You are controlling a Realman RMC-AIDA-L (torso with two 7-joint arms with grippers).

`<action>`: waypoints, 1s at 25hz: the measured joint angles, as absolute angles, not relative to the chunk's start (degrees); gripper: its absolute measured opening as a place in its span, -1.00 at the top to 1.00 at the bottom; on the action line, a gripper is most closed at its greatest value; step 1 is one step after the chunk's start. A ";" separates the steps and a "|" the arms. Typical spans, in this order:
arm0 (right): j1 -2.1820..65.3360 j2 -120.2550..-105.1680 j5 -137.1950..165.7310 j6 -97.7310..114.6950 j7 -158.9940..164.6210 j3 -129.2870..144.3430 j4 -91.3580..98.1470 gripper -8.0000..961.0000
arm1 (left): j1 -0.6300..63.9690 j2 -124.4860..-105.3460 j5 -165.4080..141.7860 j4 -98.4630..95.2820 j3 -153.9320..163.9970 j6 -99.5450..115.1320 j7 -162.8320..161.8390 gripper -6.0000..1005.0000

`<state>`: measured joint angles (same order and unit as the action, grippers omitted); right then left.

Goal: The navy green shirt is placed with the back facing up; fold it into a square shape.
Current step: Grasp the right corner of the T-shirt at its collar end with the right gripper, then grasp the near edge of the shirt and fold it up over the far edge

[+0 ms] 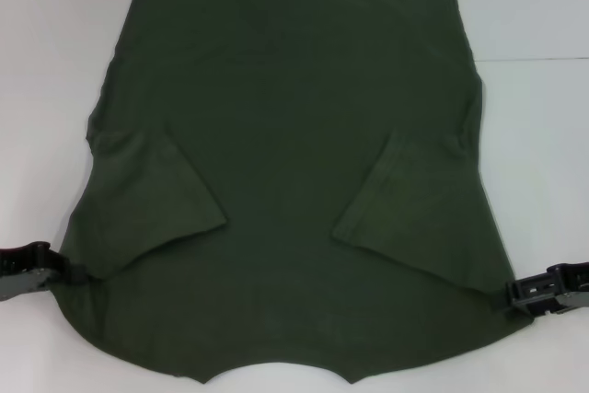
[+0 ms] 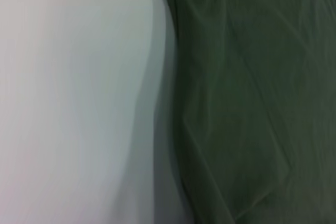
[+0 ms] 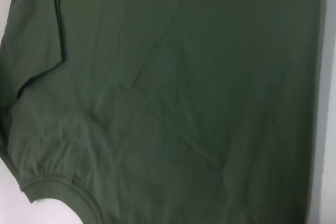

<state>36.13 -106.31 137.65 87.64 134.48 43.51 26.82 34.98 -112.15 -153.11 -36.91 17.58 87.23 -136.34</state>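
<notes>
The navy green shirt (image 1: 285, 163) lies flat on the white table, plain side up. Its collar notch is at the near edge and its hem at the far side. Both short sleeves are folded inward over the body, the left sleeve (image 1: 152, 195) and the right sleeve (image 1: 405, 200). My left gripper (image 1: 66, 273) sits low at the shirt's near left shoulder edge. My right gripper (image 1: 513, 294) sits at the near right shoulder edge. The left wrist view shows the shirt's edge (image 2: 247, 103) against bare table. In the right wrist view the cloth (image 3: 184, 93) fills the picture, with the ribbed collar (image 3: 58, 187).
White table surface (image 1: 46, 62) surrounds the shirt on the left, right and far sides. A faint seam or table edge line (image 1: 543, 60) runs across at the far right. No other objects show.
</notes>
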 joint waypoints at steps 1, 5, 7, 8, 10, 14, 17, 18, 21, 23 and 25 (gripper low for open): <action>36.13 -106.37 137.61 87.49 134.46 43.50 26.69 -0.84 | 34.98 -112.15 -153.10 -36.91 17.58 87.21 -136.32 0.96; 36.13 -106.61 137.52 87.28 134.41 43.46 26.50 -0.84 | 34.98 -112.15 -153.10 -36.91 17.58 87.21 -136.30 0.96; 36.12 -106.79 137.52 87.27 134.40 43.36 26.51 -0.83 | 35.01 -112.15 -153.10 -36.91 17.58 87.22 -136.26 0.96; 36.13 -106.86 137.52 87.27 134.40 43.31 26.51 -0.83 | 35.01 -112.15 -153.10 -36.91 17.58 87.23 -136.23 0.96; 36.16 -107.08 137.44 87.31 134.28 43.19 26.48 -0.83 | 35.06 -112.14 -153.10 -36.91 17.57 87.24 -136.20 0.96; 36.27 -107.38 137.20 87.56 133.92 42.98 26.42 -0.84 | 35.11 -112.14 -152.81 -36.91 17.58 87.27 -136.18 0.96; 36.55 -107.69 137.14 87.57 133.84 42.85 26.42 -0.84 | 35.12 -112.12 -152.69 -36.91 17.57 87.28 -136.17 0.96; 36.64 -107.84 137.11 87.55 133.84 42.81 26.42 -0.84 | 35.13 -112.12 -152.68 -36.91 17.58 87.28 -136.17 0.96; 37.00 -108.24 137.07 87.41 133.83 42.53 26.42 -0.83 | 35.15 -112.10 -152.64 -36.91 17.58 87.27 -136.13 0.96; 37.29 -108.52 137.06 87.33 133.76 42.41 26.42 -0.81 | 35.15 -112.09 -152.57 -36.92 17.58 87.23 -136.08 0.96; 37.58 -108.84 137.05 87.14 133.71 42.39 26.43 -0.79 | 35.16 -112.08 -152.54 -36.92 17.58 87.21 -136.02 0.96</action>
<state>37.58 -108.84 137.05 87.14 133.71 42.39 26.43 35.16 -112.08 -152.54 -36.92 17.58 87.21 -136.02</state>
